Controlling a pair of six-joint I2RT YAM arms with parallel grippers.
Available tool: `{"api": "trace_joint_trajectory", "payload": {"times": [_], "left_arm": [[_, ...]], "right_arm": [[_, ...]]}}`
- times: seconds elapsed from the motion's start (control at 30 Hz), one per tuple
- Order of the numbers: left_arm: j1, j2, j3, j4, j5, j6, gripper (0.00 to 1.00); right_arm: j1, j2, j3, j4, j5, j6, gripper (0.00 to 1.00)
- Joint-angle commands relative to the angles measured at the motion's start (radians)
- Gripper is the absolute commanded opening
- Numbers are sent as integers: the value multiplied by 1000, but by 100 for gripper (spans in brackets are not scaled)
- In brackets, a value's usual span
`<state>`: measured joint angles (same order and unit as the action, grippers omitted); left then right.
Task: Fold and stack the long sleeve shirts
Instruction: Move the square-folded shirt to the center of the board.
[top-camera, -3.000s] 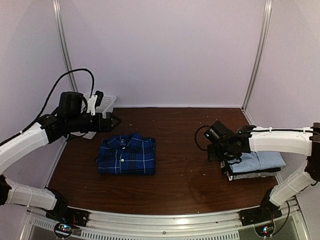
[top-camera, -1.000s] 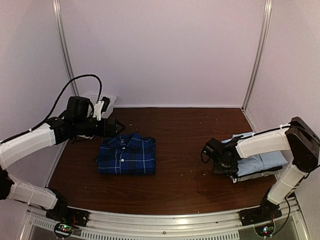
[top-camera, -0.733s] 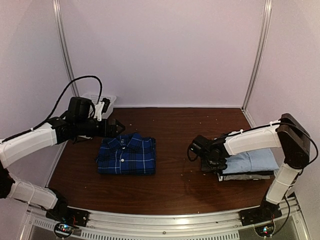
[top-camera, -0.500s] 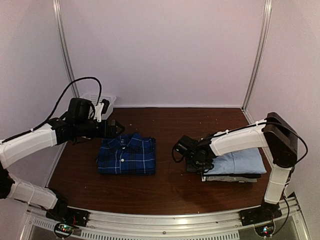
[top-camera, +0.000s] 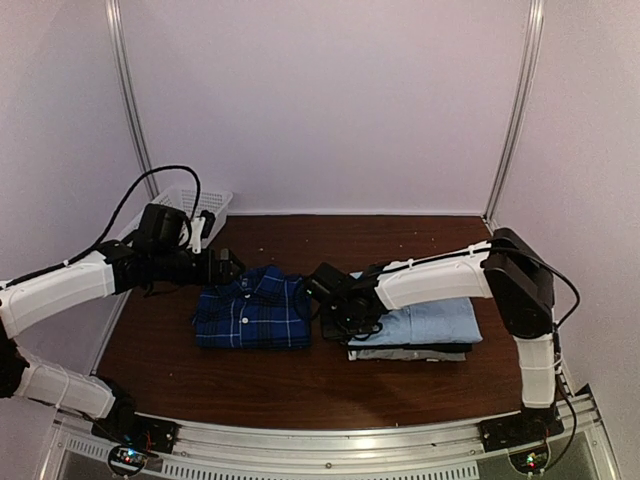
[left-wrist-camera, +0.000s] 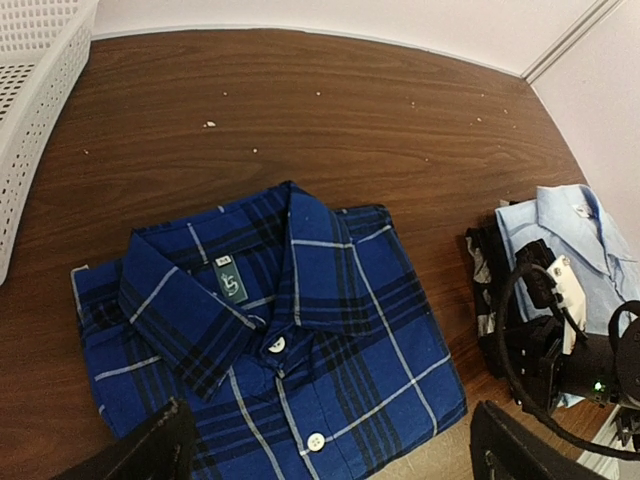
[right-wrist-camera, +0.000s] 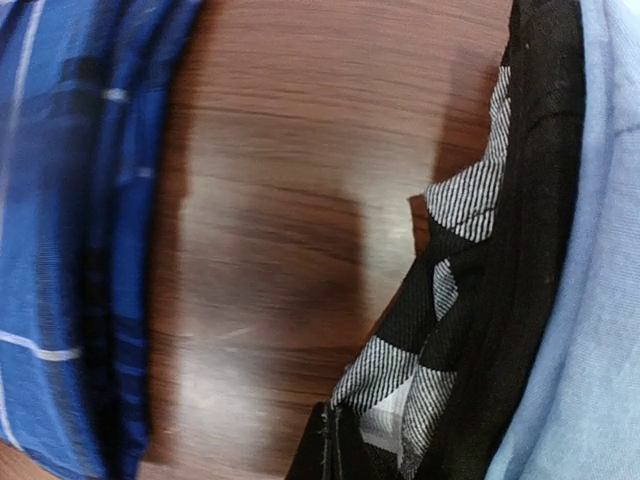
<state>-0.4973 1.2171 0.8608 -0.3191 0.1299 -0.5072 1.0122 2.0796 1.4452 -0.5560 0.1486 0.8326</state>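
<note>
- The right tool (top-camera: 341, 309) is low over the surface (top-camera: 330, 390), near the middle, at the left end of a pile of folded shirts. Its two black fingertips (right-wrist-camera: 331, 447) are pressed together.
- In the right wrist view those fingertips sit right at the lower edge of a dark shirt (right-wrist-camera: 520, 250) with grey-and-white striped patches. I cannot tell whether any cloth is pinched between them.
- The light blue shirt (top-camera: 432, 322) lies folded on top of that pile, collar toward the back. Darker and grey folded layers (top-camera: 410, 353) show under its near edge.
- Bare brown wood separates the pile from the plaid shirt (top-camera: 252, 308). The two are just beside each other and not touching.
- The right arm (top-camera: 430, 282) stretches across from the right side, its forearm lying over the light blue shirt.
- The left tool (top-camera: 228, 266) hangs above the back left corner of the plaid shirt, fingers (left-wrist-camera: 150, 452) spread wide apart with nothing between them.
- The plaid shirt, dark blue and black with thin white lines, lies folded flat left of centre. Its collar points to the back and two white buttons show down the front.
- A white lattice basket (top-camera: 182, 203) stands in the back left corner, behind the left arm (top-camera: 60, 290).
</note>
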Motion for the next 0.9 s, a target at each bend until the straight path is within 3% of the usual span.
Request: {"api": "trace_joint_trajectory", "payload": {"times": [0.0,0.57,0.7,0.87], "left_arm": [[2,-11,-7,-19,-33,-13,98],[5,43,16,-43,-33,-19,98],[5,47,20,-51,-43,-23,98],[13,48,29,-61,-56,-31,97]], "right_arm": [[36,44,56,84,-98,-26,0],[59,62,107,114,-134,-39,0],[58,23,93,126,-127,-41,13],[60,-19,101,138,-126,-55,42]]}}
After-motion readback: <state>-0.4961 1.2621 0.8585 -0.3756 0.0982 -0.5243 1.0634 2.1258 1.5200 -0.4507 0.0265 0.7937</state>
